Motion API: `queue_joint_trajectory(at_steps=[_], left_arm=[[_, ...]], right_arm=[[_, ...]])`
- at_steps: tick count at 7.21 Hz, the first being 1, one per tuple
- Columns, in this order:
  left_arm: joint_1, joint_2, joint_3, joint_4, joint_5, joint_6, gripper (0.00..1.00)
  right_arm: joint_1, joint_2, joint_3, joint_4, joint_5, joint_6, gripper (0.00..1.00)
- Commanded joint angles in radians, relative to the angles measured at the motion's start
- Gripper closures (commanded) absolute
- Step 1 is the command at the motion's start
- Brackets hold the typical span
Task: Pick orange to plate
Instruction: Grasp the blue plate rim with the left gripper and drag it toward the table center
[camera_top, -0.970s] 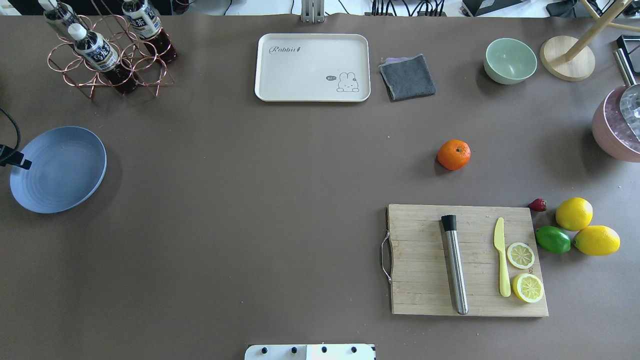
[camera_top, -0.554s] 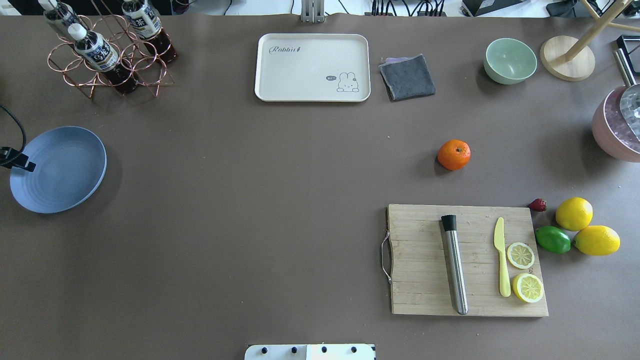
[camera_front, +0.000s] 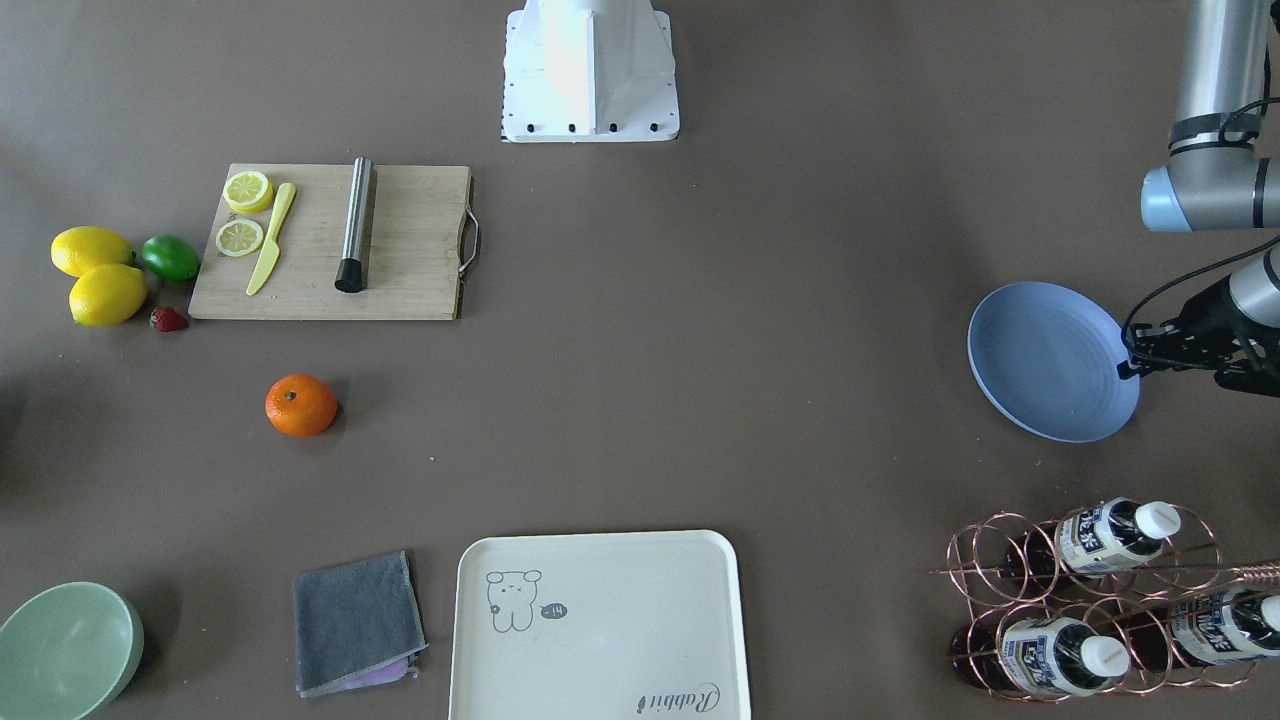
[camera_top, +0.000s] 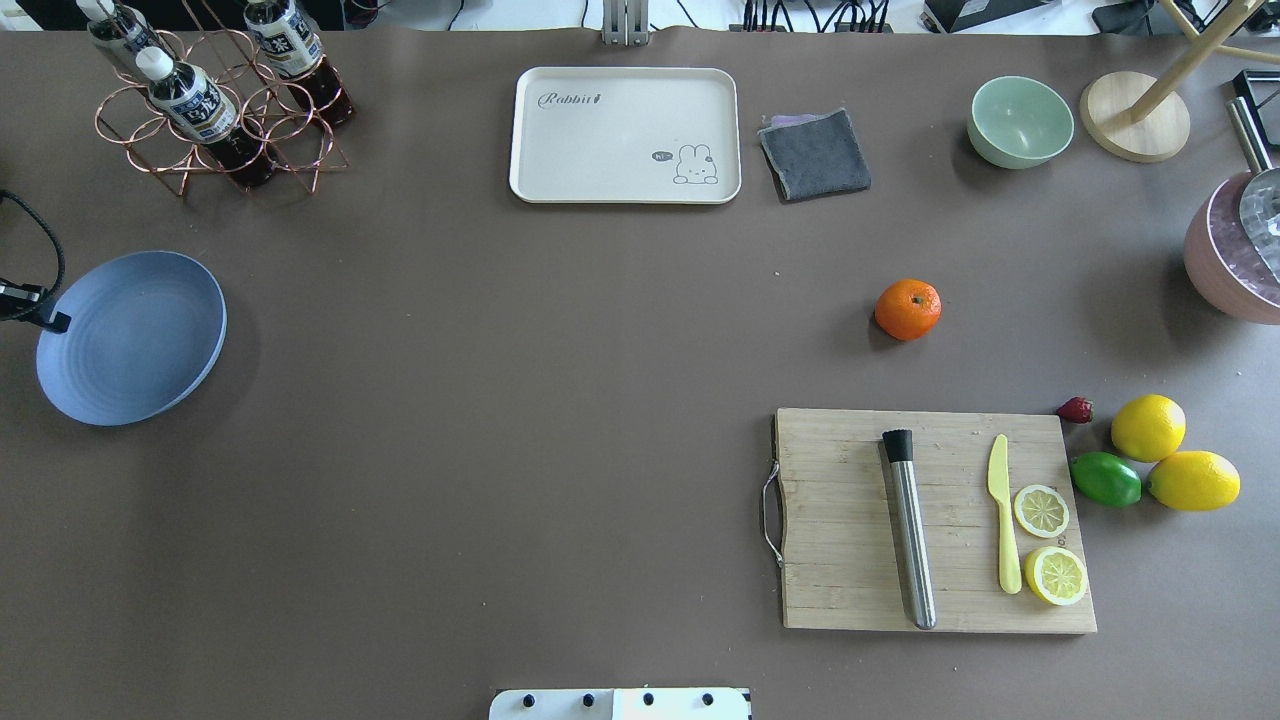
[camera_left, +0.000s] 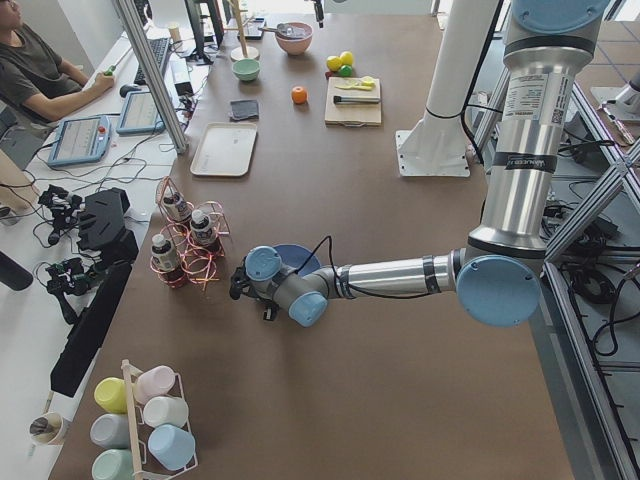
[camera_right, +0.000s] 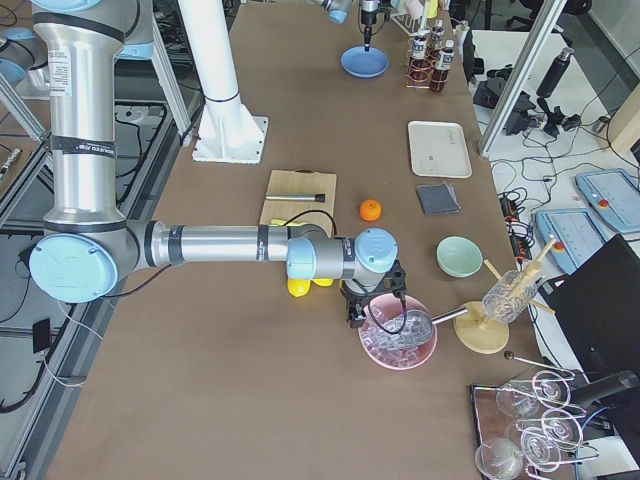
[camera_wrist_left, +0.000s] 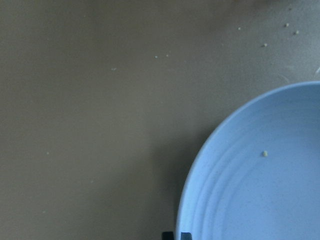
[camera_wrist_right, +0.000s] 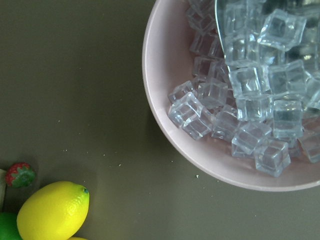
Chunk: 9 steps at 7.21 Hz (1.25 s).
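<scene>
The orange (camera_top: 908, 309) lies alone on the brown table, right of centre and just beyond the cutting board; it also shows in the front view (camera_front: 301, 404). The pale-blue plate (camera_top: 140, 340) sits at the table's far left edge. My left gripper (camera_top: 52, 322) is at the plate's outer rim, its fingertips (camera_wrist_left: 172, 235) straddling that rim, shut on the plate (camera_wrist_left: 260, 180). My right gripper (camera_right: 360, 310) hangs by the pink bowl of ice, far from the orange (camera_right: 370, 210). It is open.
A cutting board (camera_top: 935, 520) holds a steel rod, a yellow knife and lemon slices. Two lemons (camera_top: 1148, 427), a lime (camera_top: 1106, 479) and a strawberry lie to its right. The back row has a cream tray (camera_top: 625, 135), a grey cloth, a mint bowl (camera_top: 1020, 121) and a bottle rack (camera_top: 215, 100).
The plate has shifted a little to the right across the table, together with my left gripper at its rim. The orange has not moved.
</scene>
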Motion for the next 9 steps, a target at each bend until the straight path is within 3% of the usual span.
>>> queue_joint_trajectory(at_steps=[1,4,6,9], left_arm=[[0.041,-0.134,-0.074,0.007,-0.078,-0.254,1.0],[0.285,-0.292,-0.16,0.007,0.084,-0.607,1.0],[0.44,-0.32,-0.192,0.006,0.236,-0.701,1.0],[0.618,-0.368,-0.189,0.007,0.42,-0.772,1.0]], right_arm=[[-0.022,0.052,0.018,0.0,-0.001,0.042,0.0],[-0.134,0.19,0.04,0.001,-0.007,0.316,0.0],[-0.194,0.261,0.041,0.001,-0.025,0.445,0.0],[-0.317,0.329,0.054,0.001,-0.14,0.605,0.0]])
